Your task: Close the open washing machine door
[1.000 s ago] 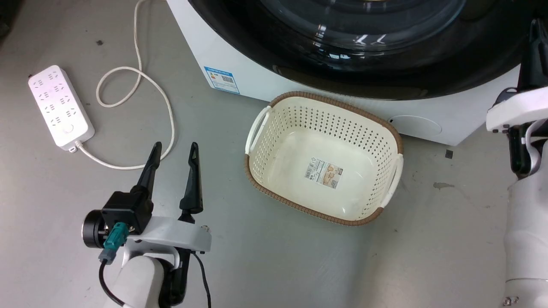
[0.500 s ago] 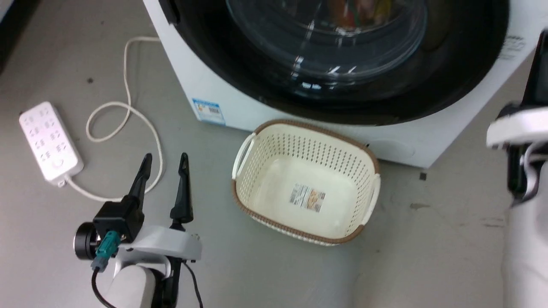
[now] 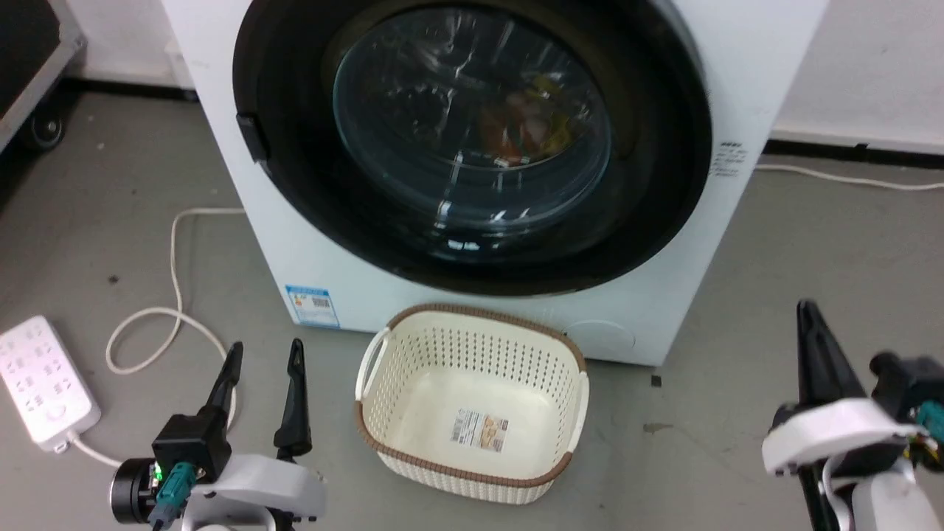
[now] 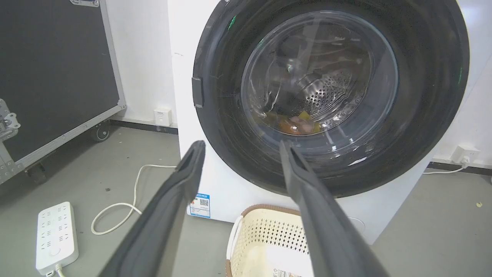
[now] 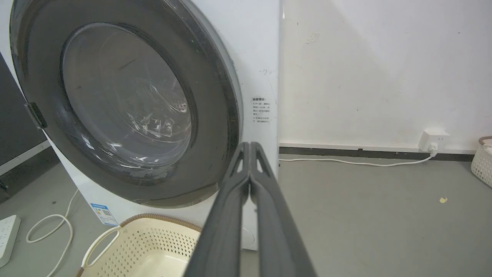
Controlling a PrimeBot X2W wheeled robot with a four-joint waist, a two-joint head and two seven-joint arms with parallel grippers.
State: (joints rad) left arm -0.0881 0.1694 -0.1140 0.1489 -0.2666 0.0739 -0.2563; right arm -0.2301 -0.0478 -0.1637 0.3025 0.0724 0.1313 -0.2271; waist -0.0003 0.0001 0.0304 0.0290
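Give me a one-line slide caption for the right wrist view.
Right gripper, fingers shut, faces the washing machine; its door looks closed, cream basket below.

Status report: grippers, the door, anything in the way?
Left gripper open, empty. Right gripper shut, empty. Washing machine door looks flush against the washing machine, both grippers clear of it. Cream basket on floor below door.

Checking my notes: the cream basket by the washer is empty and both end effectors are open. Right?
Only the left end effector is open; the right end effector is shut, as the right wrist view shows. The basket part holds.
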